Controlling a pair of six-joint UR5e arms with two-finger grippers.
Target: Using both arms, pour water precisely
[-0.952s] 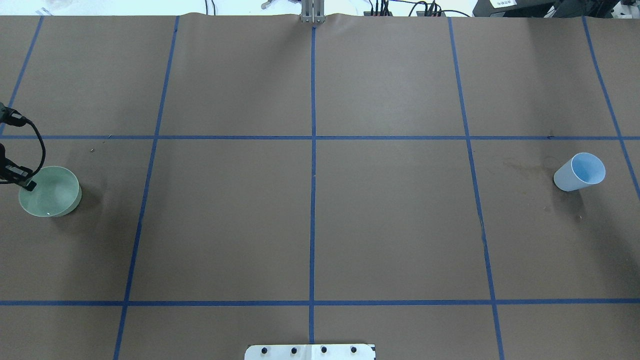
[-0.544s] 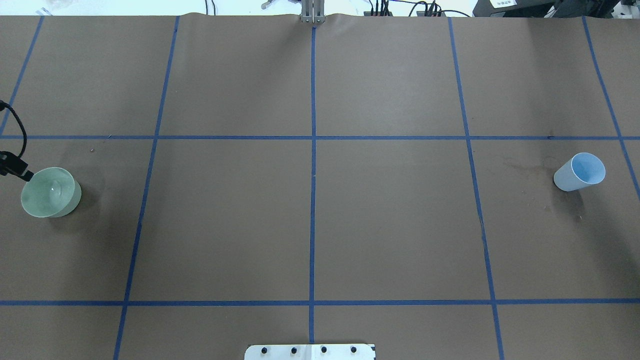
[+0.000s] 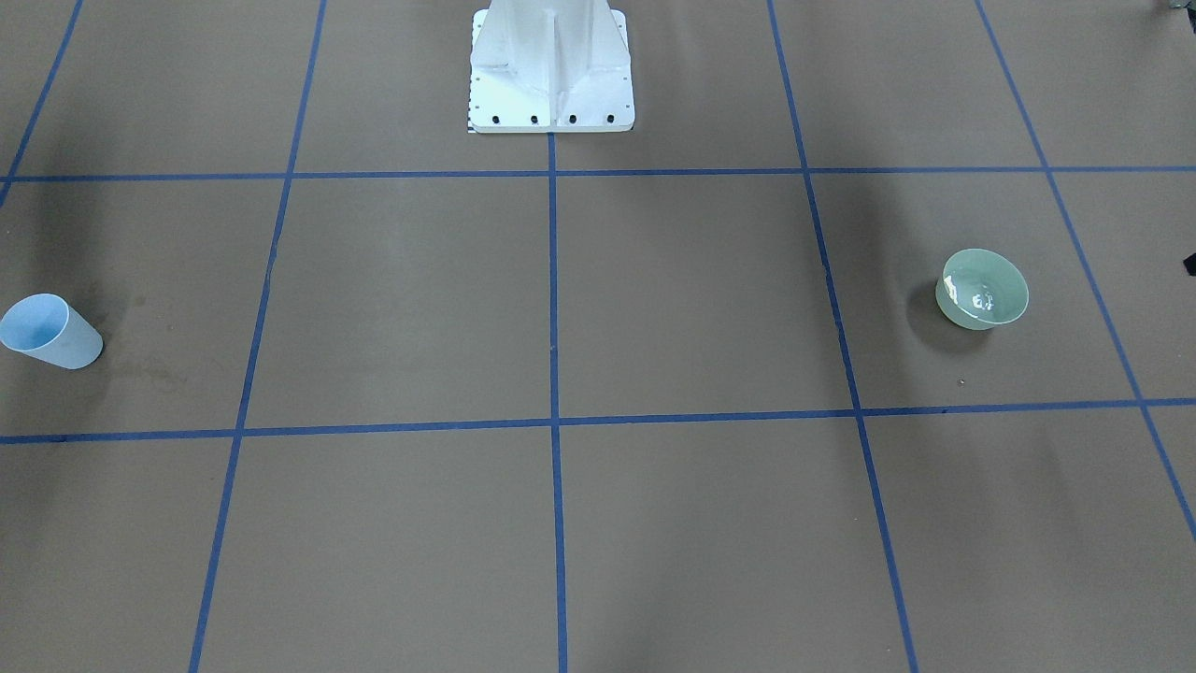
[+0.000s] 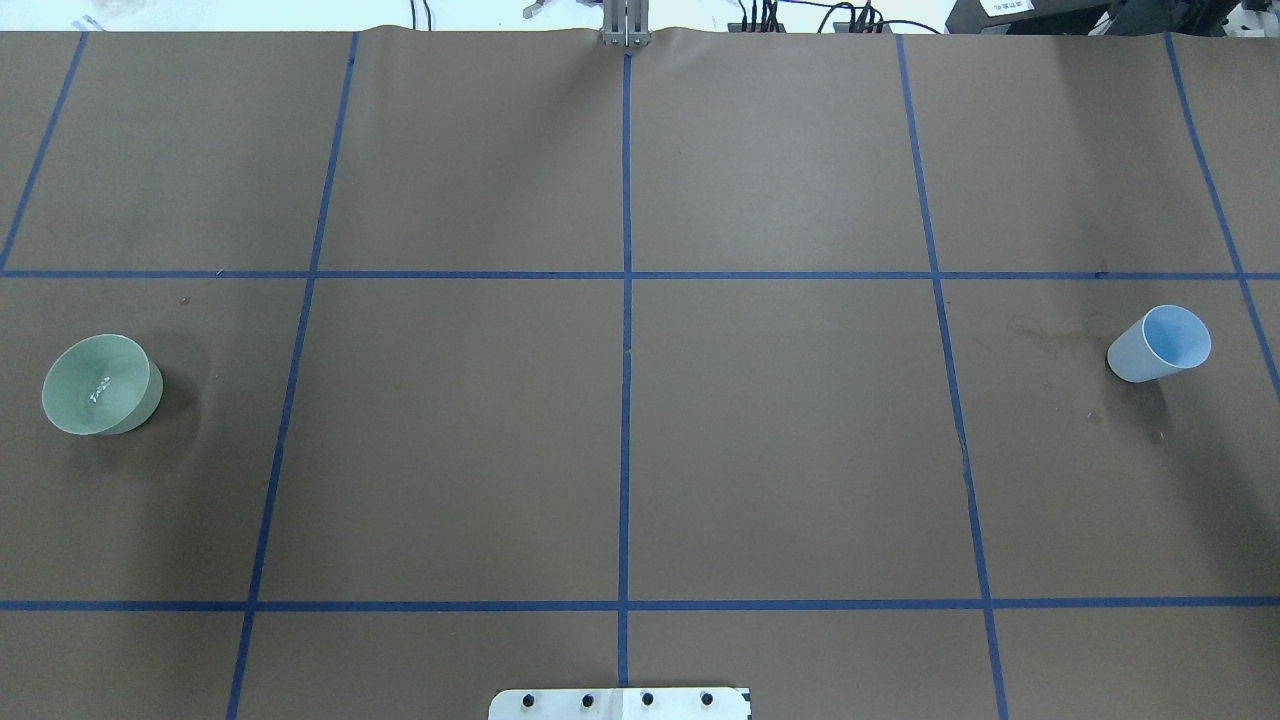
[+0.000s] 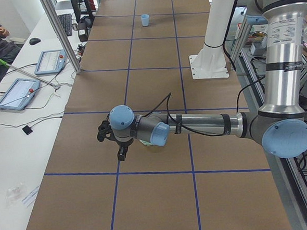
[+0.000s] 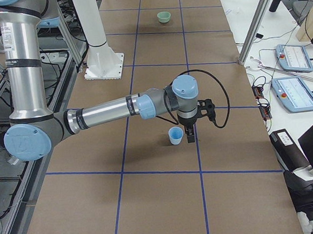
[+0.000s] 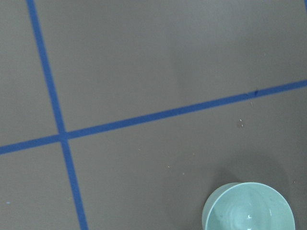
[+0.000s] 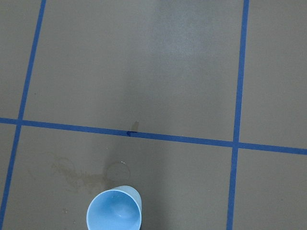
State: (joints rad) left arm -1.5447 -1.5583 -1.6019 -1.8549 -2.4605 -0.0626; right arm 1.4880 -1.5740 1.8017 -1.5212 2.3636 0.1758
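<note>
A pale green bowl stands upright at the table's left, also in the front view and the left wrist view. White glints of water lie in its bottom. A light blue cup stands upright at the right, also in the right wrist view. My left gripper hangs just left of the bowl, apart from it. My right gripper hangs just beside the cup. Both grippers show only in the side views, so I cannot tell whether they are open or shut.
Brown paper with blue tape lines covers the table. The white bolted pedestal stands at the robot's side. Faint dried stains mark the paper by the cup. Tablets and cables lie beyond the far edge.
My left gripper drew back leftward off the bowl's rim and left the overhead view. The bowl stays standing, and the glints in it shifted. The cup has not moved.
</note>
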